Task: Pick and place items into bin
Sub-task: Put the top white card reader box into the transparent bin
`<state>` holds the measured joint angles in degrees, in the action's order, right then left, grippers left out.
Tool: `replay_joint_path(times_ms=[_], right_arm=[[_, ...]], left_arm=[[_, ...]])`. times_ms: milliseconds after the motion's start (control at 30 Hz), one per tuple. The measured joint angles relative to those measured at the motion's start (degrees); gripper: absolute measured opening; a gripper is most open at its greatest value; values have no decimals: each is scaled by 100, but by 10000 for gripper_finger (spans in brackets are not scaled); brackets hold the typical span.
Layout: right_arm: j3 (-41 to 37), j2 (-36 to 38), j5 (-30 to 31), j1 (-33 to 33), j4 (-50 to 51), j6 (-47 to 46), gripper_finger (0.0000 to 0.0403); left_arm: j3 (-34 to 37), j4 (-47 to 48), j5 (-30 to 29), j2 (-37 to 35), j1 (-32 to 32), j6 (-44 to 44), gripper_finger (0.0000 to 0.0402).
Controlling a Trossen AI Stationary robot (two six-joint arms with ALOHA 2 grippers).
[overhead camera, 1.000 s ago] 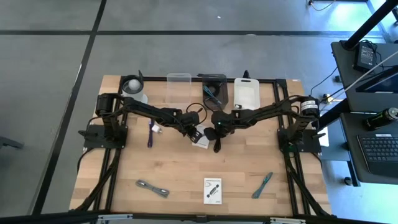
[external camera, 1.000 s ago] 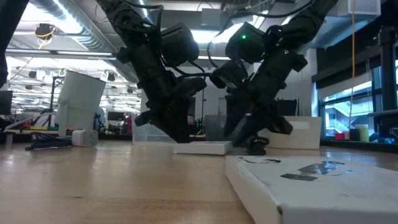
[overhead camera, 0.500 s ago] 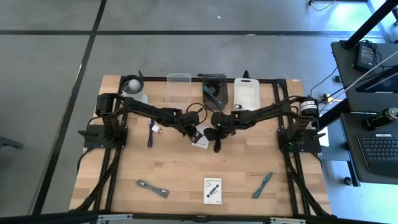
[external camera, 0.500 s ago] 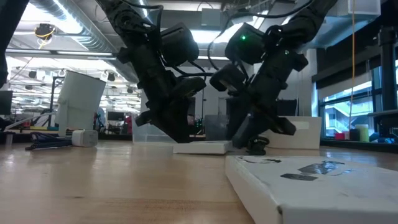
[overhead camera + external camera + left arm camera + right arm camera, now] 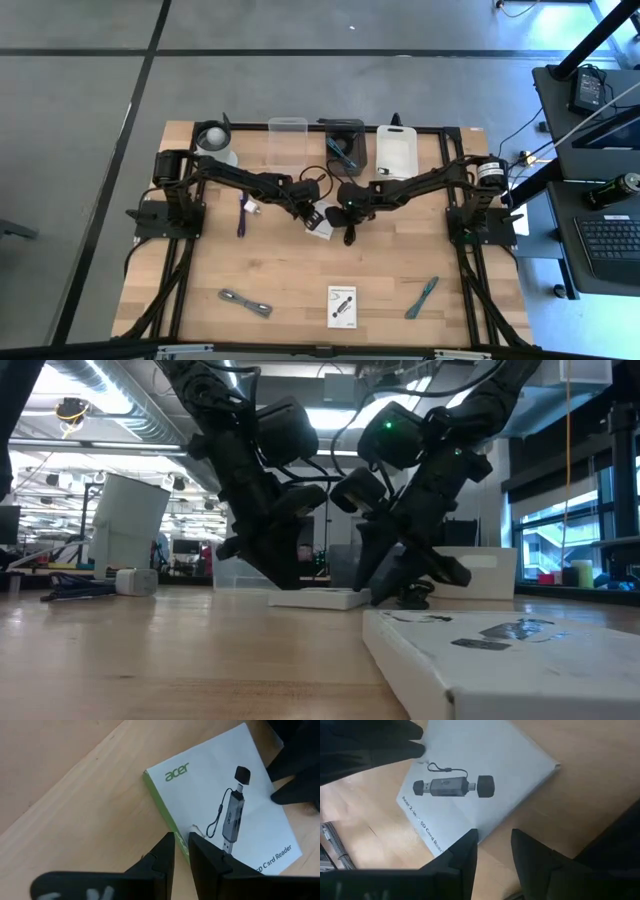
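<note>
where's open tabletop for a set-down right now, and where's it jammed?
Free: the bare wood between the grey strip, the front white card and the teal tool along the front and the arms mid-table.

Crowded: table centre, where the left gripper and right gripper flank the other white card; also the back edge's row of bins.

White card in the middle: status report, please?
Left fingers pinching white card's edge. Right fingers slightly apart over its opposite edge. Card on table; bins behind, path unobstructed.
</note>
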<state>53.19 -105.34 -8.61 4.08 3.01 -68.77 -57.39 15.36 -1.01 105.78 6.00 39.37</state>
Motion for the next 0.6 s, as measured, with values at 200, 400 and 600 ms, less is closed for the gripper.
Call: replay_joint_path(times_ms=[200, 400, 600], right_arm=[[0, -7, 207, 6, -128, -167, 123], [-4, -11, 142, -46, -191, -181, 123], [-4, -11, 167, -59, -204, -193, 123]], left_arm=[[-4, 36, -53, 0, -2, -10, 49], [93, -17, -53, -15, 0, -10, 49], [143, -99, -51, -24, 0, 31, 49]])
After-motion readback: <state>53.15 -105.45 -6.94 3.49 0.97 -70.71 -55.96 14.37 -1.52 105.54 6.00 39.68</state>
